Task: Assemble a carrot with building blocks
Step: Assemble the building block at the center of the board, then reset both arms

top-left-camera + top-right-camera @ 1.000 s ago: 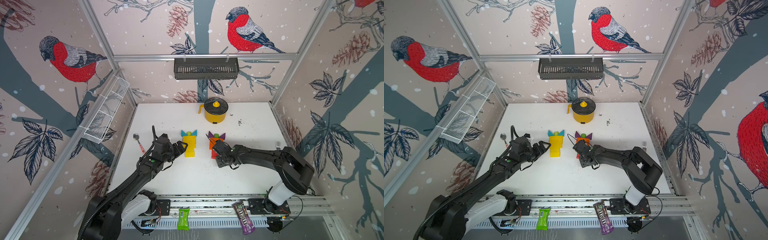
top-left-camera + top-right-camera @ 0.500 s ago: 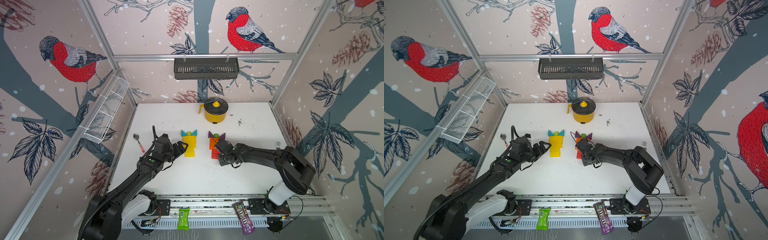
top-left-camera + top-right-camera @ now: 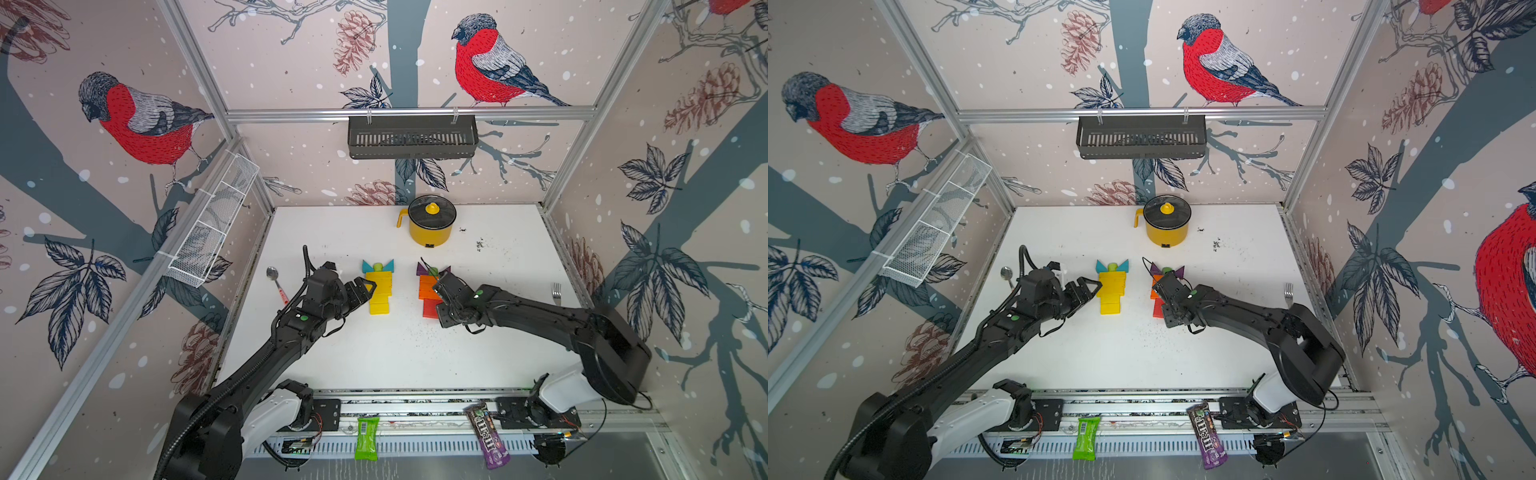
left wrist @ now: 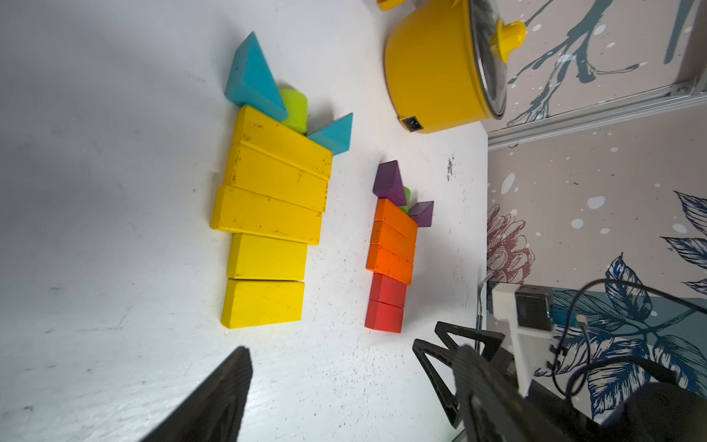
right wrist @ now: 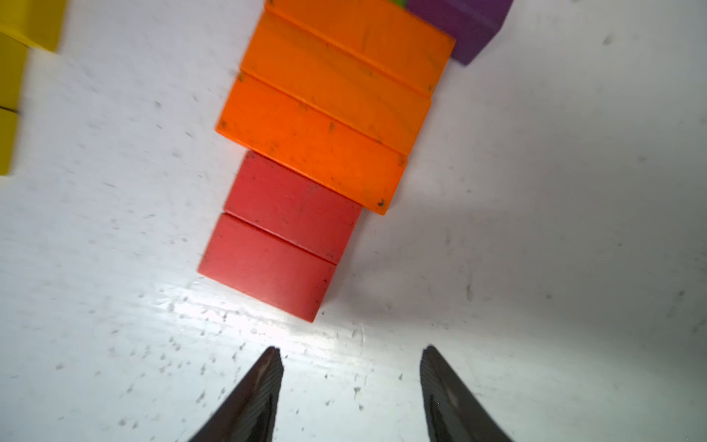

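Two flat carrots of building blocks lie side by side on the white table. The yellow one (image 3: 379, 286) (image 4: 273, 206) is topped by teal triangles (image 4: 252, 76) and a green piece (image 4: 294, 105). The other carrot (image 3: 424, 286) (image 4: 392, 248) has orange blocks (image 5: 325, 114), red blocks (image 5: 279, 237) at its tip and purple triangles (image 4: 388, 181). My left gripper (image 3: 365, 291) (image 4: 336, 359) stands open and holds nothing, just left of the yellow carrot. My right gripper (image 3: 439, 296) (image 5: 351, 352) hovers open over the red tip's right side, touching no block.
A yellow lidded pot (image 3: 431, 226) stands at the back. A spoon (image 3: 276, 282) lies at the left edge and a fork (image 3: 556, 291) at the right. A wire basket (image 3: 212, 224) hangs on the left wall and a black rack (image 3: 411, 137) on the back wall.
My right gripper has shifted slightly toward the back along the orange-red carrot, and its jaws have spread a little. The left arm has risen slightly.
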You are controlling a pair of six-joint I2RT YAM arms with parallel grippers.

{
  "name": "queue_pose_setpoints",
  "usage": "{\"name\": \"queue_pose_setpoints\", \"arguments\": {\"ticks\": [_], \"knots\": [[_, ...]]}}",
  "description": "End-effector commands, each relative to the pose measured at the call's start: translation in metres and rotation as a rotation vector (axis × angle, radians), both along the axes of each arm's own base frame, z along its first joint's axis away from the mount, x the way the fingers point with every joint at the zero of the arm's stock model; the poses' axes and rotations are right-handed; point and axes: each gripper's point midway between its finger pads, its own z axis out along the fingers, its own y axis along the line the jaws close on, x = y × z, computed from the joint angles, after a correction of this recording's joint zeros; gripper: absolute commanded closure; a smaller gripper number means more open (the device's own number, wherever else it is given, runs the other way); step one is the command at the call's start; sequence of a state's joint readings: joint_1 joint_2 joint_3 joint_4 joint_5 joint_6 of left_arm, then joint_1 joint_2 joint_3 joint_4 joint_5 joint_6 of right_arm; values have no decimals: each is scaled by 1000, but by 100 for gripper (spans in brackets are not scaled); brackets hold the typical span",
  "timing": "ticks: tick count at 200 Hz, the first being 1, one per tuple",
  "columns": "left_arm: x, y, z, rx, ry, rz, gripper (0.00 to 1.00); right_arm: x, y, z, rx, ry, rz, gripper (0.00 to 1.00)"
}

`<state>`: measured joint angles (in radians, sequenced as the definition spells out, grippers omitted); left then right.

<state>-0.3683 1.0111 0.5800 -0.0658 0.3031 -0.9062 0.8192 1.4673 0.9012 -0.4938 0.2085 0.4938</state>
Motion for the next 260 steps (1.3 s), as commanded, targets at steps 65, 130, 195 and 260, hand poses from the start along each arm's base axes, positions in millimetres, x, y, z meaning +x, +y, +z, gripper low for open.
{"name": "queue_pose_setpoints", "arguments": {"ticks": [65, 130, 195, 260], "knots": [[13, 74, 100, 464, -332, 174, 1, 40, -37, 193, 305, -691, -140, 1], [11, 127, 109, 526, -454, 486, 1, 59, -72, 141, 78, -714, -237, 1], [38, 124, 92, 823, -564, 360, 1, 72, -112, 132, 264, -780, -198, 1], [81, 174, 12, 845, -483, 322, 1, 83, -145, 132, 252, -863, -242, 1]]}}
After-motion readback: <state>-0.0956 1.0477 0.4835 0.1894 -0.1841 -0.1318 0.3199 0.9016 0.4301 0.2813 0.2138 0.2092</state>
